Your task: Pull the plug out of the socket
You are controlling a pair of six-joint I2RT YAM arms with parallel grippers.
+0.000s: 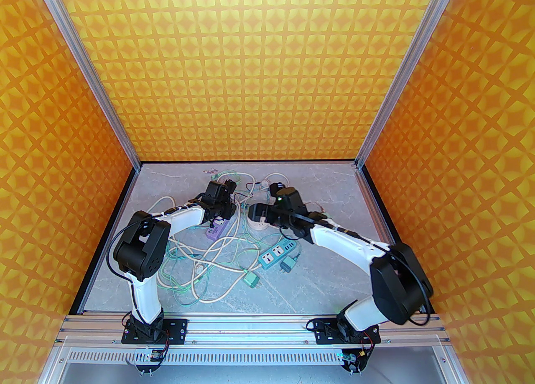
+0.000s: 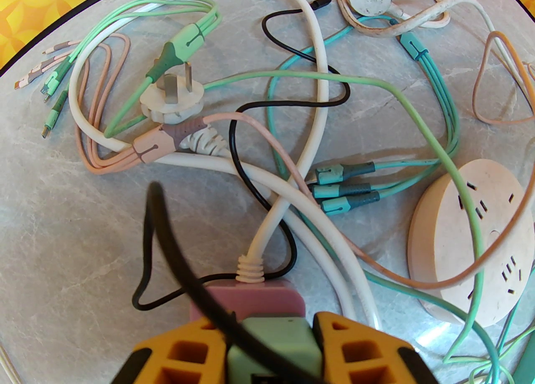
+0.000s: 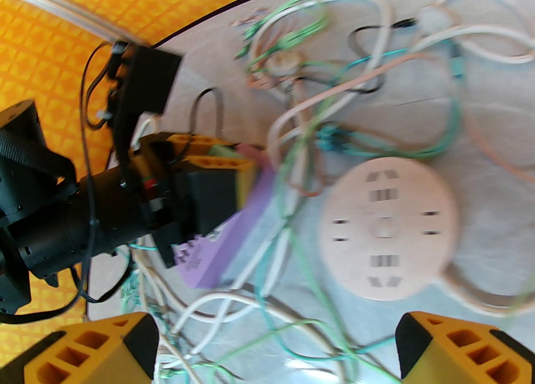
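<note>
Bottom centre of the left wrist view: the left gripper (image 2: 271,353) has its yellow jaws narrowed onto a green square plug (image 2: 288,332), which sits in a purple plastic power strip (image 2: 246,298) on the grey marble worktop (image 2: 62,227). The right gripper (image 3: 278,353), jaws wide, hangs over tangled cables (image 3: 200,303) near a round pale socket disc (image 3: 384,227).

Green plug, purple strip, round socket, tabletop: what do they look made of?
Green plug: matte moulded plastic, judging by its even colour and rounded edges.
Purple strip: likely the same matte plastic.
Round socket: off-white hard plastic, slightly scuffed.
Tabletop: grey and veined like stone; it could be real stone or laminate.
</note>
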